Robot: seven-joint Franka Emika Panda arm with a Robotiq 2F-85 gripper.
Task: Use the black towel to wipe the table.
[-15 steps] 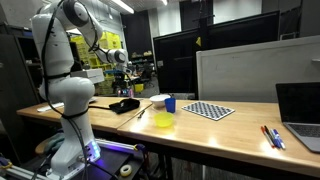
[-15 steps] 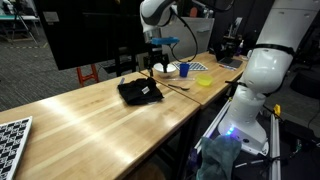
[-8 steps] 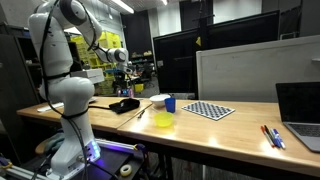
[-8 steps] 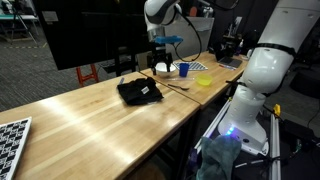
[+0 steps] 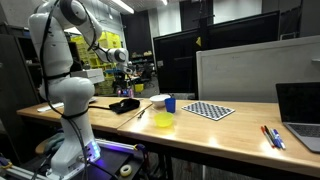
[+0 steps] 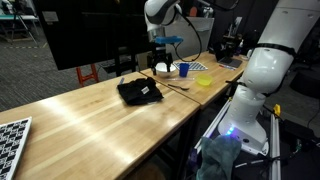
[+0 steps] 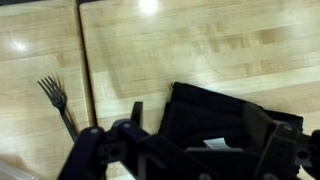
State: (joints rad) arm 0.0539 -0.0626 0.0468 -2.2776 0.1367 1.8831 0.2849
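cluttered lab room, dark monitors and a white board panel (image 5: 240,75) behind a long light wooden table (image 5: 200,135). white panda arm stands at the table's long side in both exterior views. the black towel (image 5: 124,104) lies crumpled on the tabletop near the robot's base, also seen in an exterior view (image 6: 140,91) as a lumpy dark heap by the table's edge. gripper (image 5: 124,84) hangs in the air above the towel area, not touching cloth or wood. wrist view: gripper (image 7: 180,160) has its jaws spread wide with nothing between them, and the towel (image 7: 225,115) sits on the wood beneath, toward the right of the frame, with a small pale tag showing on it. a dark fork (image 7: 55,100) lies on the wood to the left, apart from the towel, close to a seam in the tabletop. further along the table: white bowl (image 5: 158,99), blue cup (image 5: 170,103) just beside it, yellow bowl (image 5: 163,121) nearer the front edge, black-and-white checkered mat (image 5: 209,110), then pens (image 5: 272,136) and a laptop (image 5: 300,115) at the far end.
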